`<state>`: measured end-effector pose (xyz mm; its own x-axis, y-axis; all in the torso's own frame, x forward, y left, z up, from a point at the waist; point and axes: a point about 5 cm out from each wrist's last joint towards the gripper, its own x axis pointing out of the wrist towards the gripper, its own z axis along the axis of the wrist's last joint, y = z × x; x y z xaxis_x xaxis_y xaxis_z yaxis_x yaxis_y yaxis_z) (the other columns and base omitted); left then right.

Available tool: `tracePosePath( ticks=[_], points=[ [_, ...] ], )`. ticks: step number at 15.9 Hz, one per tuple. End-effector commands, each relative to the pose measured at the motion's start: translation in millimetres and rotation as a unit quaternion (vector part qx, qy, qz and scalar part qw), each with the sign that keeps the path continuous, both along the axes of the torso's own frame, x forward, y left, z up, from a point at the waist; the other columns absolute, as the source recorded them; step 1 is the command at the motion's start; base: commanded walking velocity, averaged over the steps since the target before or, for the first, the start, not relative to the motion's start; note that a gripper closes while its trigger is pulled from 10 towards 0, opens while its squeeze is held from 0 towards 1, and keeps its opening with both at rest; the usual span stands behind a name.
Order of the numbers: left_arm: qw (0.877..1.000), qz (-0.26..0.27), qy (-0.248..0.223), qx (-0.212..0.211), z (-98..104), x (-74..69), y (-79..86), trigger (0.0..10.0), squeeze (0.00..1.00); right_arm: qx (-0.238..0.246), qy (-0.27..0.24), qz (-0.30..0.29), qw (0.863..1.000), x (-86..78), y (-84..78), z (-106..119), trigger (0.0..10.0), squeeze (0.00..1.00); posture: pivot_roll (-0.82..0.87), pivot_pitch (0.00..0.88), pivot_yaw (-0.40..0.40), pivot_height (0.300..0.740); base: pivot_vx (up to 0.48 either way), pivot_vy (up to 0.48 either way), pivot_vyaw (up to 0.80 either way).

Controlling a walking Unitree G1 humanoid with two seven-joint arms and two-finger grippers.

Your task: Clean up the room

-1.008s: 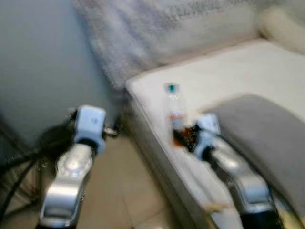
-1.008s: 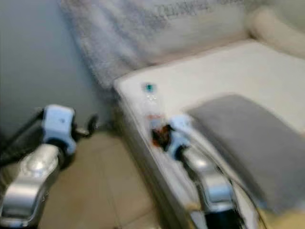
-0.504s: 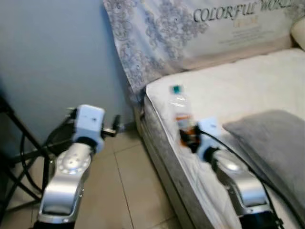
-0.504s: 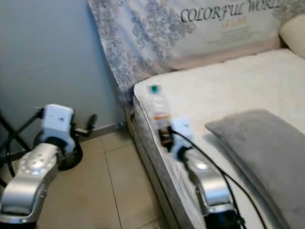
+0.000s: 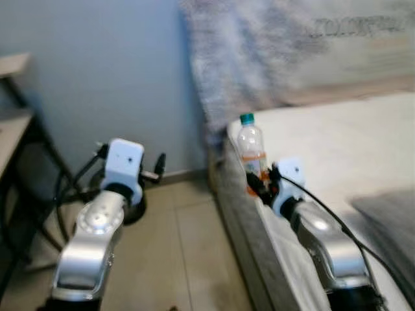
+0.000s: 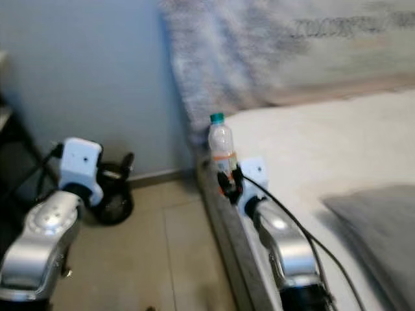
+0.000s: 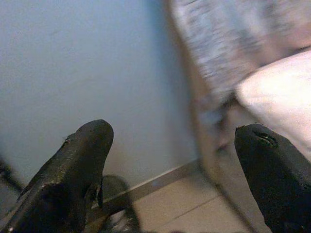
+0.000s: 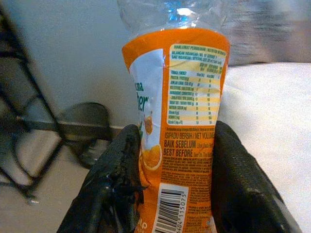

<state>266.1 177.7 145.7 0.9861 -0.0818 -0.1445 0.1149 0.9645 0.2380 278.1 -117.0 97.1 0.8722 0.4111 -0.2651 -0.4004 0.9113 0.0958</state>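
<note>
A clear plastic bottle with a green cap and an orange label stands upright in my right gripper, over the corner of the bed. In the right wrist view both black fingers press against the orange label, so the gripper is shut on the bottle. My left gripper is held out over the tiled floor beside the bed, facing the blue wall. Its two fingers are spread wide with nothing between them.
A patterned cloth hangs at the head of the bed. A grey pillow lies on the mattress at the right. A dark round wastebasket sits on the floor by the wall. A black-framed table stands at the far left.
The camera has swung left, so the bed and pillow have shifted right in the picture. The bottle stays gripped in my right gripper. The left arm holds its pose.
</note>
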Motion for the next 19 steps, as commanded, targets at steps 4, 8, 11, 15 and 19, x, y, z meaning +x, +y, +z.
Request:
tracePosePath(
  ticks=[4,8,11,15,19],
  points=[
    [1.0,-0.009,-0.003,-0.001,2.2,3.4,-4.0,10.0,0.0,-0.01,0.004,-0.003,1.0,-3.6,-3.4,-3.6,10.0,0.0,0.06,0.0,0.055,0.74,0.322,0.0,0.0],
    [1.0,-0.011,-0.004,-0.001,2.0,3.0,-5.8,10.0,0.0,-0.009,0.005,0.004,1.0,-4.7,-0.5,-3.6,10.0,0.0,0.07,0.0,0.054,0.74,0.322,0.0,0.0],
    [1.0,-0.012,-0.005,0.0,2.0,2.5,-6.5,10.0,0.0,-0.02,-0.002,0.017,1.0,-3.5,4.7,-3.8,10.0,0.0,0.07,0.0,0.059,0.74,0.321,0.0,0.41],
    [1.0,-0.013,-0.002,0.001,0.7,1.6,-4.9,10.0,0.0,-0.021,-0.005,0.015,1.0,-4.8,4.0,-4.2,10.0,0.0,0.06,0.0,0.062,0.74,0.322,0.0,0.52],
    [1.0,-0.015,-0.001,-0.001,-1.2,0.6,-7.1,10.0,0.0,-0.018,-0.002,0.005,1.0,-6.9,-0.3,-4.9,10.0,0.0,0.06,0.0,0.061,0.74,0.322,0.0,0.0]
  ],
)
